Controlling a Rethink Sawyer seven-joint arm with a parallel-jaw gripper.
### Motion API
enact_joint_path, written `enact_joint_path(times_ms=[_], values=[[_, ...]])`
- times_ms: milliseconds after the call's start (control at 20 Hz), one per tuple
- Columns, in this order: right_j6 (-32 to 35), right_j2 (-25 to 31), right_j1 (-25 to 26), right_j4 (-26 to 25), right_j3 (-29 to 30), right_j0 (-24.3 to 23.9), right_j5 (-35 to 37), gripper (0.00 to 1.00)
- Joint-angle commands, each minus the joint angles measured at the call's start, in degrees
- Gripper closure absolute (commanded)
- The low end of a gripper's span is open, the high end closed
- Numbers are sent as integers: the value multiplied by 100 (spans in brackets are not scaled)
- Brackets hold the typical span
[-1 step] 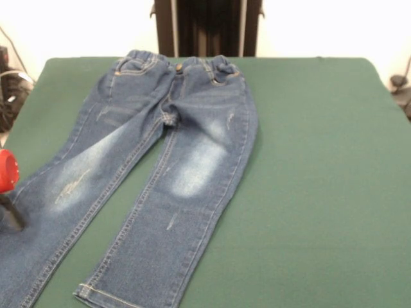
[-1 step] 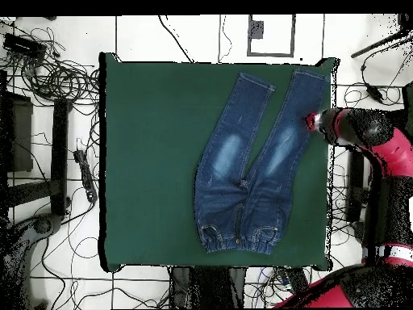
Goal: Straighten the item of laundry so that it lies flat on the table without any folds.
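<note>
Jeans lie nearly flat on table; gripper (grip state unclear) at left leg, next tug outward.

The red and black arm reaches in over the surface's side edge. Its end effector hangs low there; whether the tips are parted cannot be told.

- Bright, even light falls on the dark green felt-topped table, with no glare.
- The small blue denim jeans cast only a thin, soft shadow along one edge.
- Behind the table, the white background is washed out.
- The front view is slightly soft throughout.
</note>
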Motion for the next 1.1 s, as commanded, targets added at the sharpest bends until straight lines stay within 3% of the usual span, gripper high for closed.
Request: enact_joint_path(times_ms=[50, 450, 750, 1100], values=[[-1881, 416, 466, -559, 499, 176, -1310, 0], [-1606, 207, 160, -769, 431, 405, -1190, 0], [-1073, -367, -664, -1474, 359, 943, -969, 0], [-584, -922, -1082, -2234, 213, 1366, -904, 0]])
